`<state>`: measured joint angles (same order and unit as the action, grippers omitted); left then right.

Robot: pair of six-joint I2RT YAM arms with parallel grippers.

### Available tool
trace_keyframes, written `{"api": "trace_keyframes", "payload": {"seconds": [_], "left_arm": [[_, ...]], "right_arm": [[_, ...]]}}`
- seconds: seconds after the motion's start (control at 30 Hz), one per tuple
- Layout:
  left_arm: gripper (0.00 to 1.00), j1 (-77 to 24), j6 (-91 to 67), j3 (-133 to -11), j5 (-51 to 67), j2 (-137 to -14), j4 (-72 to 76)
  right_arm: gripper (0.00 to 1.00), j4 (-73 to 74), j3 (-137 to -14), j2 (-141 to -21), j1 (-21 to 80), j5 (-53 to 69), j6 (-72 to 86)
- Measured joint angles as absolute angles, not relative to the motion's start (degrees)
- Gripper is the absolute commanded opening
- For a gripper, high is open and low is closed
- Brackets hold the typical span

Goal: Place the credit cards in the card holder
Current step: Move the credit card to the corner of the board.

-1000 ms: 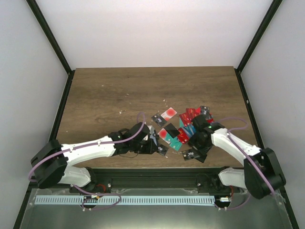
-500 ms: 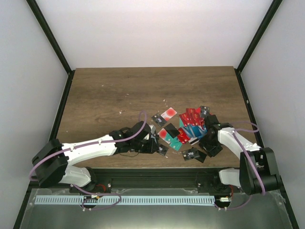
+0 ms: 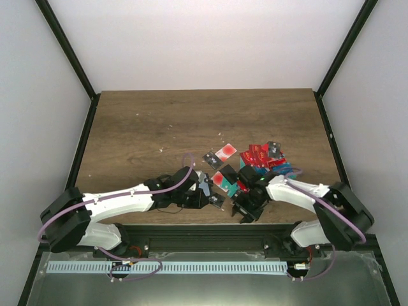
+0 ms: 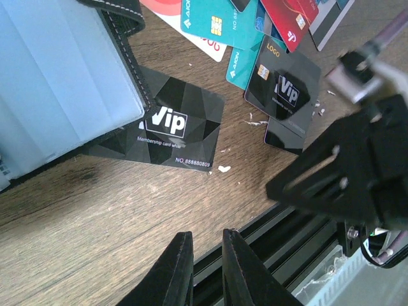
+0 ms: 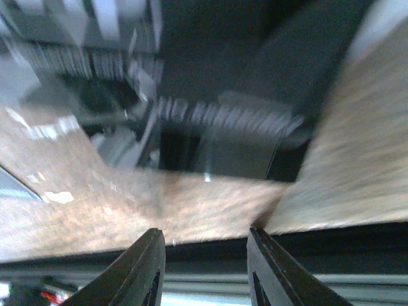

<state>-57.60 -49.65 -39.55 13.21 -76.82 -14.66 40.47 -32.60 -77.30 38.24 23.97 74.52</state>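
One card holder — two black Vip cards beside it.

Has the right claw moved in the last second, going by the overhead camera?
Yes. The right claw has swung left along the table's near edge, off the right side of the credit cards pile, toward the left claw.

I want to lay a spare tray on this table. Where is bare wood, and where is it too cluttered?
The far half of the brown wooden table, up to the back wall, is bare, as is the left strip beyond the left arm. The near side is crowded: the scattered red, teal and black credit cards, the open black card holder and both arms.
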Motion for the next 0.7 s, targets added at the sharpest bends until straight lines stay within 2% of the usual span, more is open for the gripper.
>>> {"api": "trace_keyframes", "payload": {"seconds": [0.13,0.3,0.43,0.7], "left_arm": [[0.16,-57.6,-50.0,-39.0,13.1,-76.0,-14.4],[0.16,-57.6,-50.2,-39.1,12.4,-75.7,-14.9],[0.16,-57.5,-50.1,-40.2,11.8,-75.7,-15.6],[0.16,-57.4,-49.2,-45.0,11.6,-76.0,-17.2]], "right_arm": [[0.38,37.6,-34.1,-83.1,44.4,30.7,76.6],[0.38,39.9,-37.6,-84.9,45.8,27.7,73.9],[0.42,44.8,-40.5,-83.8,42.3,21.3,69.5],[0.44,46.3,-46.2,-86.8,28.3,8.0,59.8]]}}
